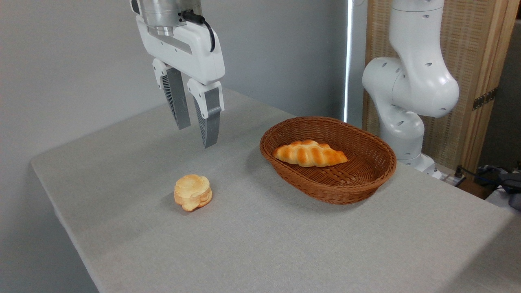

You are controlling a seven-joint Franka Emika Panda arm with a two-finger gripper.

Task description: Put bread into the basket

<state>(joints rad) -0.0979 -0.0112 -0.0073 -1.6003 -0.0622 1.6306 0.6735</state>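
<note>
A grey, cloth-covered table (260, 228) fills most of the view, seen from a fixed camera set a little above it. Right of centre sits an oval brown wicker basket (368, 179) with low sloping sides and a braided rim. The braided golden-orange bread (310, 154) lies inside it, on the woven floor toward the left half, its long axis running roughly along the basket's length with one pointed end aimed right. It rests flat and settled, clear of the rim, which suggests the task's goal is already met.

On the bare table, well apart from the basket to the left and nearer the camera, stands a small round pale stacked bun (193, 197). Nothing touches it, and it is not the bread the task names.

The robot's gripper (194, 131) hangs in the air at upper left, well above the table, above and behind the bun. Its white body tilts slightly, and the two grey ribbed fingers (178, 101) point downward with a clear gap between them; they hold nothing. Being high, empty and away from the basket, it looks like a resting or retreat pose.

At the right, behind the basket, the arm's white jointed base (407, 89) rises out of view in front of a wooden, woven-panel screen (468, 61).
</note>
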